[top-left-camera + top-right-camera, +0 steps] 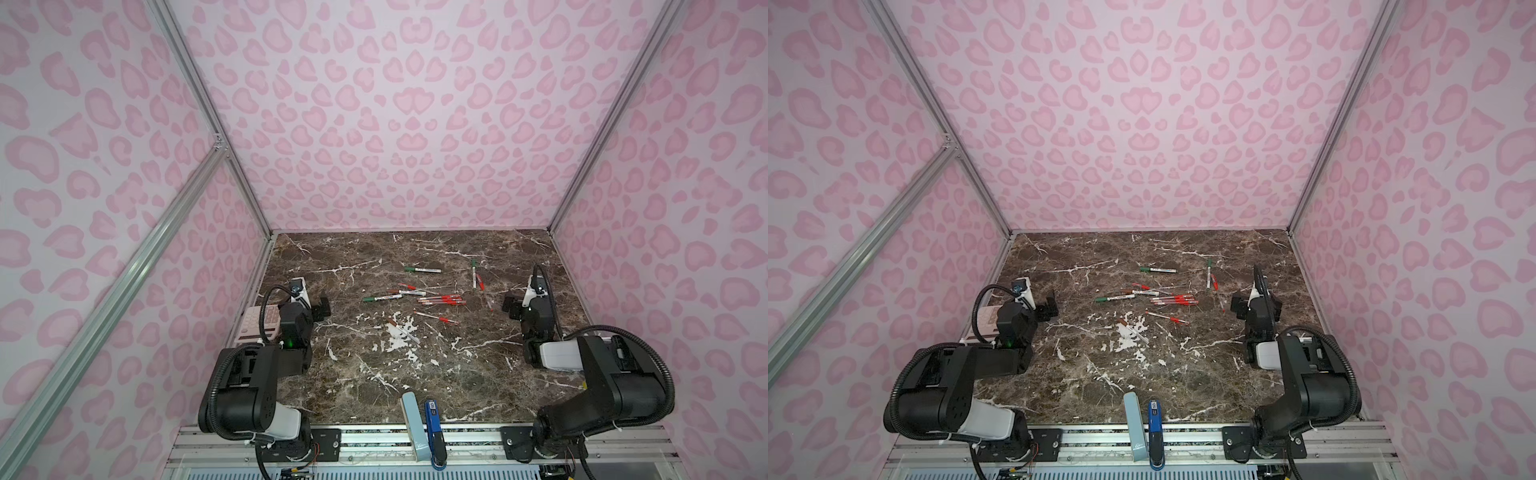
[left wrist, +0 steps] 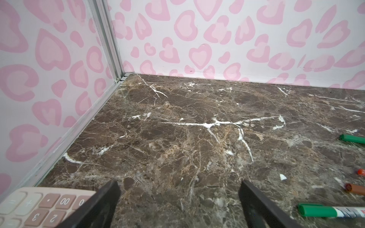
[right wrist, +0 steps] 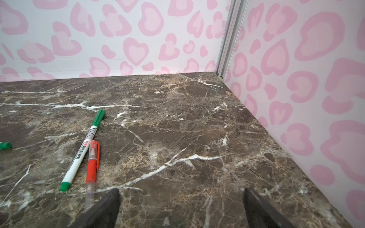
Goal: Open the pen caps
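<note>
The pens lie scattered mid-table in both top views, caps on. There are white markers with green caps (image 1: 410, 269) (image 1: 368, 299), a bunch of red pens (image 1: 441, 299) and a brown-capped pen (image 1: 400, 327). My left gripper (image 1: 322, 307) hovers open left of them, with nothing between its fingers (image 2: 110, 189). A green cap (image 2: 314, 210) and a brown cap (image 2: 355, 189) show at the edge of the left wrist view. My right gripper (image 1: 510, 306) stands open to their right, empty. Beside it lie a green-capped marker (image 3: 85, 146) and a red pen (image 3: 92, 165).
A pink calculator (image 1: 259, 324) lies under the left arm by the left wall. A pale blue bar (image 1: 413, 428) and a blue stapler-like object (image 1: 434, 432) overhang the front rail. Pink patterned walls close three sides.
</note>
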Motion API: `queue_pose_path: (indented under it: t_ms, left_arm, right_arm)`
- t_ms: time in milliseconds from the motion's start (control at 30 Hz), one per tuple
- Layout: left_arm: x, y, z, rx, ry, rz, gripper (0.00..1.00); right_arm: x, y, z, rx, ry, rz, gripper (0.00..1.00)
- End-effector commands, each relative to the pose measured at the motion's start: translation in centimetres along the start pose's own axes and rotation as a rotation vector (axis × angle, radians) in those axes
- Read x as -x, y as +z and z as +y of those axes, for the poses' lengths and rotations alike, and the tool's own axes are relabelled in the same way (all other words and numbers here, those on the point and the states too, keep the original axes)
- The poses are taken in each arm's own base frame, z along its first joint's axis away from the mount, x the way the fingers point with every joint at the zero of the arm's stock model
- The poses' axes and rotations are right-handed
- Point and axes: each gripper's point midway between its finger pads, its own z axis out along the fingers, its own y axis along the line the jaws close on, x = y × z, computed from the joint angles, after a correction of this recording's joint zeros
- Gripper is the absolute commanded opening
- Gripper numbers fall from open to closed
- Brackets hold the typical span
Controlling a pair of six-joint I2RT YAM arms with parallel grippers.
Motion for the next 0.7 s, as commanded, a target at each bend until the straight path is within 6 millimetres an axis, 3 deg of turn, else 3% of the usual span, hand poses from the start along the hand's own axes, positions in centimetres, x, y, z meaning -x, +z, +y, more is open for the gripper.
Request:
queue_pose_path:
  t_ms: [0, 667]
  left_arm:
    - [0.72, 0.07, 0.08, 0.005, -0.001, -0.026, 0.97]
    - [0.73, 0.06, 0.02, 0.006, -0.002, -0.024, 0.97]
  right_arm:
    - [0.52, -0.05, 0.14, 0.006, 0.007, -0.021, 0.99]
    - [0.41, -0.04, 0.18, 0.006, 0.004, -0.018, 0.99]
